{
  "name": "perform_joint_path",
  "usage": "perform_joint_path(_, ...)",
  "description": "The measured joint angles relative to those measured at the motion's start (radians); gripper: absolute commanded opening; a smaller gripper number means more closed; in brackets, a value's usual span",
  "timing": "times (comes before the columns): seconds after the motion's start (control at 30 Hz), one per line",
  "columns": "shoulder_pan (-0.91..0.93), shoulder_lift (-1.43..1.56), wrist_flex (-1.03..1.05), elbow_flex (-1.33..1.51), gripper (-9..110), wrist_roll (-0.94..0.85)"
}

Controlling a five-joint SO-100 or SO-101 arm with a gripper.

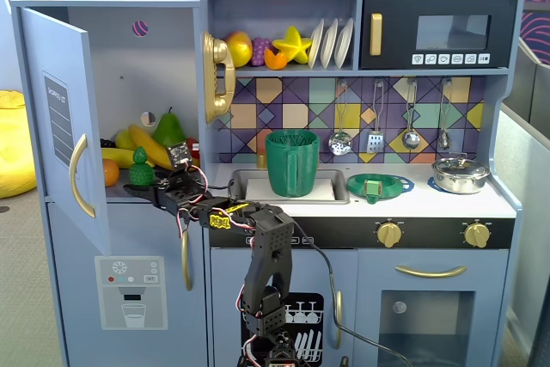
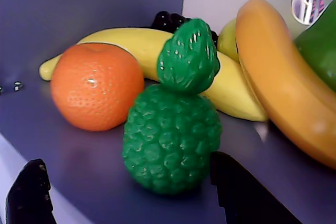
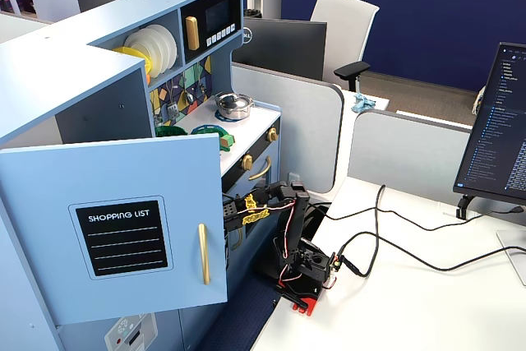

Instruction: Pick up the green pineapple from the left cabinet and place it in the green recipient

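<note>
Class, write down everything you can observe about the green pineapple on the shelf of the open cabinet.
The green pineapple is a small toy of glossy, plastic-looking material: a dark green, bumpy, rounded body topped by a lighter green knobbly crown. It stands upright, crown leaning slightly right in the wrist view, near the front of the left cabinet shelf, door open. An orange sits just to its left and bananas lie behind. The pincer is open, its black fingers low on either side; contact cannot be judged.

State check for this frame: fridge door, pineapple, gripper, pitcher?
fridge door: swung open.
green pineapple: upright on the shelf, not yet gripped.
gripper: open, one finger on each side of the pineapple.
green pitcher: upright in the sink; nothing seen inside.
</note>
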Motion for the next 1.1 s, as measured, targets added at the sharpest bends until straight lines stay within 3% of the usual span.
perform_joint_path(0.67,0.044,-0.239,-0.037,-0.235,32,0.008)
perform_joint_path(0.77,0.032,-0.307,-0.038,-0.311,24,0.012)
perform_joint_path(0.87,0.018,-0.403,-0.054,-0.411,2,-0.003)
perform_joint_path(1.1,0.012,-0.505,-0.123,-0.531,0,-0.005)
